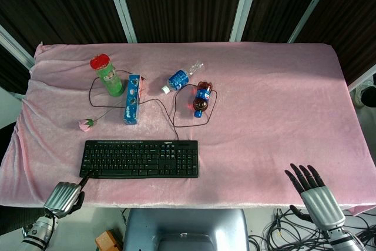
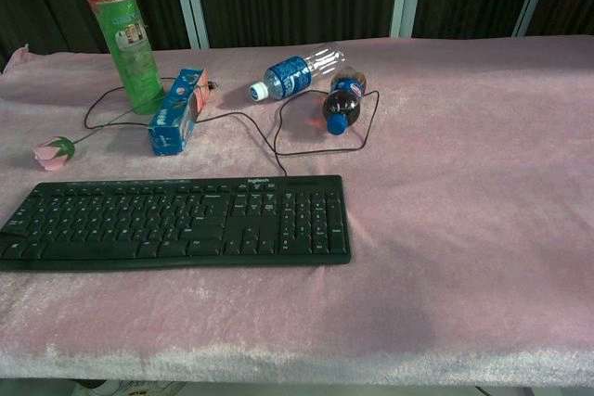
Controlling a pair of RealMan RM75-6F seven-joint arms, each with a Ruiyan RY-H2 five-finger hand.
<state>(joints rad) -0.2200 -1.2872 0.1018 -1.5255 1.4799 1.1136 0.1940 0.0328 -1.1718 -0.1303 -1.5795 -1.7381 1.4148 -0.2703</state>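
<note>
The left hand (image 1: 63, 197) sits at the near table edge with most fingers curled in and one finger stretched forward, its tip at the near left corner of the keyboard (image 1: 140, 158); whether it touches the keys cannot be told; it holds nothing. The keyboard runs from just ahead of this hand off to its right, its cable (image 1: 174, 110) looping away toward the far side. Beyond the keyboard, well ahead of the left hand, lie a pink rose (image 1: 86, 123), a blue box (image 1: 133, 99) and an upright green can (image 1: 108, 75) with a red lid; further right lie a water bottle (image 1: 182, 77) and a cola bottle (image 1: 201, 98), both on their sides. The right hand (image 1: 310, 187) is at the near right edge, fingers straight and spread, empty, well apart from the keyboard to its left. The chest view shows only a fingertip of the left hand. A pink cloth (image 1: 276, 104) covers the table.
</note>
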